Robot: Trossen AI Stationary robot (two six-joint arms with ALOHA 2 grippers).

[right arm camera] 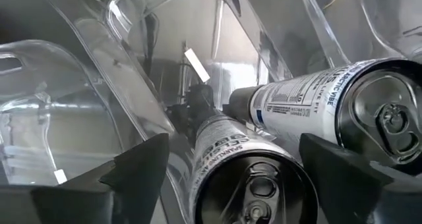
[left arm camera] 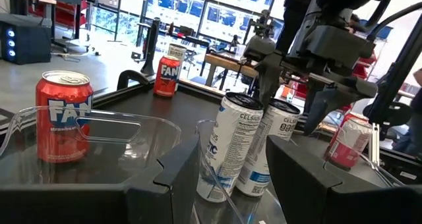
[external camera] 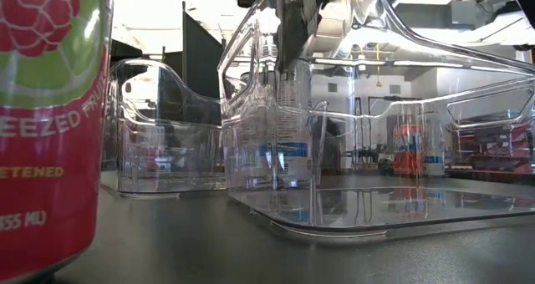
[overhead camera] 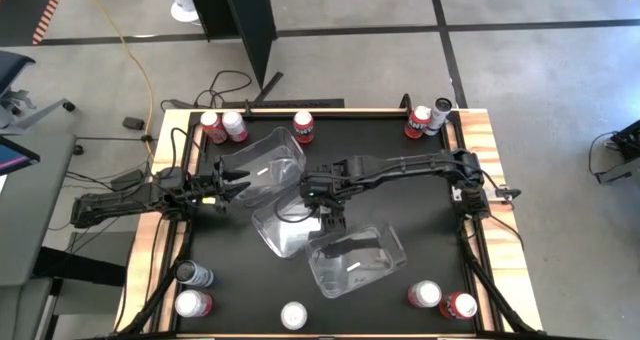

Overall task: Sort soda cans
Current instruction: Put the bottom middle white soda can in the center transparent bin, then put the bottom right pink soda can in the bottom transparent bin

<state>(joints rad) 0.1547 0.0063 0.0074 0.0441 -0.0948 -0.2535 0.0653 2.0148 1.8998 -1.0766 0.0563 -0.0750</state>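
The right gripper (overhead camera: 322, 212) is held over the middle clear tub (overhead camera: 285, 227), its fingers spread wide with nothing between them. Directly beneath them, two white Celsius cans (right arm camera: 247, 178) are seen standing side by side and touching inside that tub — both upright in the left wrist view (left arm camera: 231, 148), black tops towards the right wrist camera.

The left gripper (overhead camera: 236, 179) is set at the rim of the upper-left tub (overhead camera: 265, 160), its jaws partly closed; whether the plastic wall is clamped cannot be told.

A third tub (overhead camera: 358, 262) lies just beside the middle one, towards the table's front.

The remaining cans are placed around the table's edges — three red ones (overhead camera: 232, 126) at the back left, a pair (overhead camera: 427, 119) at the back right, a dark can and a red one (overhead camera: 192, 288) at the front left, one white-topped can (overhead camera: 294, 315) at the front centre, and two (overhead camera: 441, 299) at the front right.
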